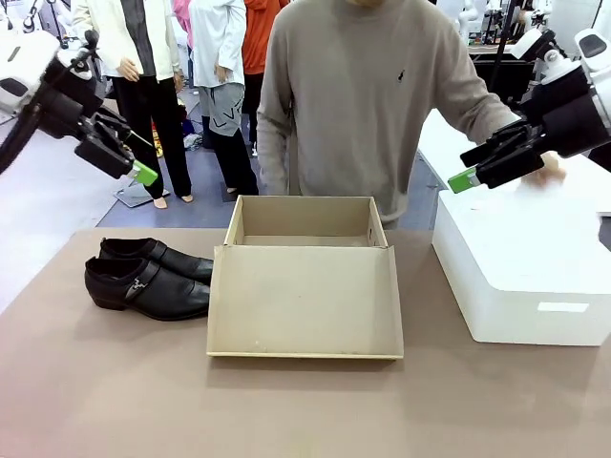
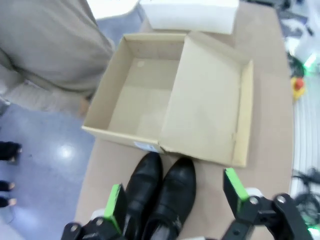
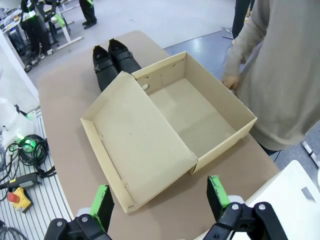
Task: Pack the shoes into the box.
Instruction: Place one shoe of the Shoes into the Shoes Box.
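The pair of black glossy shoes (image 1: 148,277) lies side by side on the brown table, just left of the tan cardboard box (image 1: 305,221). The box stands open, its lid flap (image 1: 304,303) lying flat toward me, and its inside looks bare. From above, the shoes (image 2: 162,195) sit right under my left gripper (image 2: 177,200), toes toward the box (image 2: 135,95). My left gripper (image 1: 132,160) hangs open high above the table's left edge. My right gripper (image 1: 477,172) hangs open high at the right. The right wrist view looks between the right gripper (image 3: 160,197) fingers at the box (image 3: 200,115) and shoes (image 3: 112,62).
A large white box (image 1: 520,267) stands on the table at the right; a person's hand rests on its far top. The person in a grey sweater (image 1: 368,95) stands right behind the cardboard box. Cables and a yellow emergency-stop button (image 3: 20,197) lie beside the table.
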You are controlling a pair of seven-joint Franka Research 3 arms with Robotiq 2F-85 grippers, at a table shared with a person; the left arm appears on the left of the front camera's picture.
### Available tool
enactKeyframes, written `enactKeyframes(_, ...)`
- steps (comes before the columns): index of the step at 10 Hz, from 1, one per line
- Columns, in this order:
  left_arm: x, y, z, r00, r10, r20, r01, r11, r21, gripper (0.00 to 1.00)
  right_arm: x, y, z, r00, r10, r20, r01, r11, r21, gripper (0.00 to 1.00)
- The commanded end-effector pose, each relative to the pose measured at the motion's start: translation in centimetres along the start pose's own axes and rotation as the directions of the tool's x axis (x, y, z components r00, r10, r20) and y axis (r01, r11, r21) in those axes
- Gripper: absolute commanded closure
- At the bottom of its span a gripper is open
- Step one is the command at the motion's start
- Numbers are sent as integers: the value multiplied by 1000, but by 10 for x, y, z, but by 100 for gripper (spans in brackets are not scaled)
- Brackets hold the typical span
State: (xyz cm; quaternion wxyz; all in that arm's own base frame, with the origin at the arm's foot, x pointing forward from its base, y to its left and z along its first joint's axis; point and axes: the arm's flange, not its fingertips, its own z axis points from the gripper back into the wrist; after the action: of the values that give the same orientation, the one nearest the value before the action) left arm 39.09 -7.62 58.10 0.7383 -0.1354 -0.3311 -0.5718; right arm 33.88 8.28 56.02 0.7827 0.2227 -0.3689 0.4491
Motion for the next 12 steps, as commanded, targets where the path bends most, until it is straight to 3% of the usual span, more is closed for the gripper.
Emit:
enactKeyframes(1, 10, 26, 5, 981, -152, -123, 145, 988, -60, 0, 0, -4, -2, 1000, 22, 19, -22, 1000, 18, 0)
enactKeyframes(4, 18, 66, -7, 917, -293, -269, 252, 951, -178, 0, 0, -4, -2, 1000, 22, 19, -22, 1000, 18, 0)
enactKeyframes(8, 11, 108, -38, 842, -290, -455, 225, 955, -193, 0, 0, -4, -2, 1000, 22, 19, -22, 1000, 18, 0)
enactKeyframes(12, -6, 123, -63, 837, -272, -474, 195, 959, -204, 0, 0, -4, -2, 1000, 22, 19, -22, 1000, 18, 0)
